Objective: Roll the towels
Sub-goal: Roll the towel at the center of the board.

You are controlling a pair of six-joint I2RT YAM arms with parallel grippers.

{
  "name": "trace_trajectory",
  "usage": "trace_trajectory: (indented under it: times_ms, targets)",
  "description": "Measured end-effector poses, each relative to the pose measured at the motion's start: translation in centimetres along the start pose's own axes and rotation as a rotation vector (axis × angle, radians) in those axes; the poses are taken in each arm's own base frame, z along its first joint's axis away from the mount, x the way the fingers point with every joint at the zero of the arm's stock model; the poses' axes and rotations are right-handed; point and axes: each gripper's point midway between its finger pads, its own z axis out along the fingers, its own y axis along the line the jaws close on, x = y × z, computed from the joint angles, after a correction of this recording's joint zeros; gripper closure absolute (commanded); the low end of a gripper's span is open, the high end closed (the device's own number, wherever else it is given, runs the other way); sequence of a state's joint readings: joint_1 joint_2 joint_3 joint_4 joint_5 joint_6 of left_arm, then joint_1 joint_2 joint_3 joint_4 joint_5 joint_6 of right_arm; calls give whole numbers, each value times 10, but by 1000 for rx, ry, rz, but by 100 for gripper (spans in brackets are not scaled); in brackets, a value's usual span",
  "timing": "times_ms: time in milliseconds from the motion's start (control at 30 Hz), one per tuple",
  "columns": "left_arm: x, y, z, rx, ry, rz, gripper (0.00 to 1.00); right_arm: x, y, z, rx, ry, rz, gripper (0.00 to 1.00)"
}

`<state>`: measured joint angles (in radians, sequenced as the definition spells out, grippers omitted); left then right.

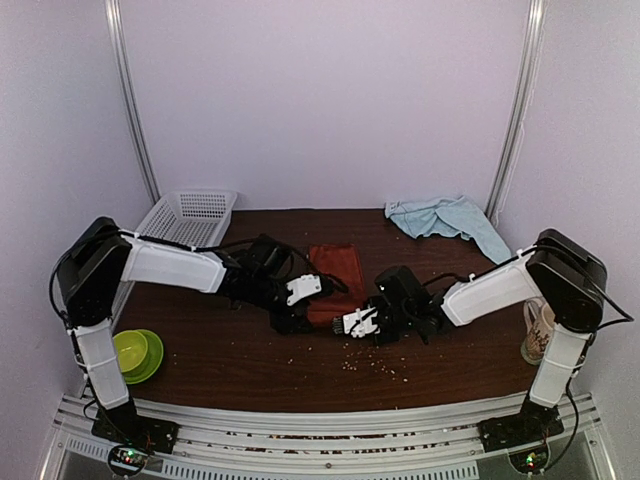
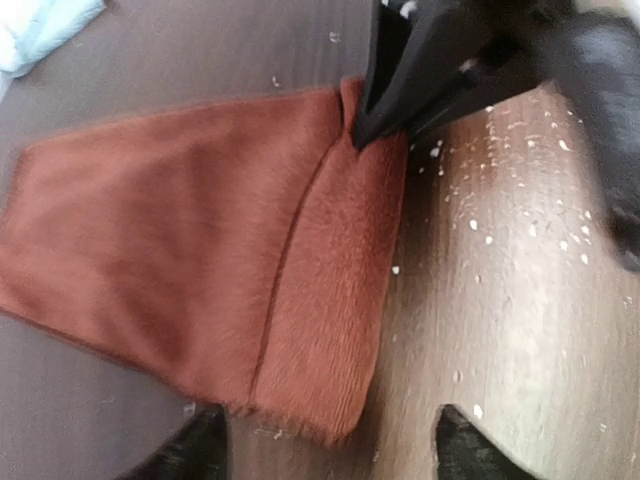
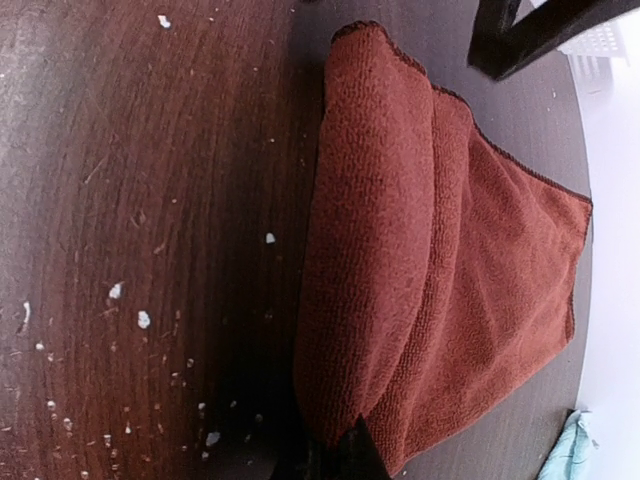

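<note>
- Red towel (image 1: 337, 265): 6 o'clock end folded over; rolling looks barely begun.
- R gripper (image 3: 340, 455): clamped on fold corner.
- L gripper (image 2: 325, 450): jaws apart; next prob. grip, roll toward 12.

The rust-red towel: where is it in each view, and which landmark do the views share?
Top external: the rust-red towel lies in the middle of the picture.
Left wrist: it fills the left and middle.
Right wrist: it runs down the right half.
Shared landmark: the light-blue towel, upper right in top external, top-left corner in left wrist, bottom-right corner in right wrist.
</note>
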<state>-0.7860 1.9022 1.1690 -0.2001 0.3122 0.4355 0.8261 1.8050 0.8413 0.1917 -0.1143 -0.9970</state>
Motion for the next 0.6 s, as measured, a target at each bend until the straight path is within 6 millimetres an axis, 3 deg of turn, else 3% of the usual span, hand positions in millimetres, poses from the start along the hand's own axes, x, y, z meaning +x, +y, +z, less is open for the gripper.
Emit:
trace_trajectory:
  times_ms: [167, 267, 467, 600]
  targets:
    - [-8, -1, -35, -118, -93, 67, 18, -1, 0, -1, -62, -11, 46, 100]
    - [-15, -3, -46, -169, -138, 120, 18, -4, -2, -2, -111, -24, 90, 100]
    - [-16, -23, -55, -245, -188, 253, 18, -17, -18, 4, -251, -60, 187, 100]
    - [-13, -28, -58, -302, -197, 315, 18, -14, -14, 11, -387, -57, 264, 100]
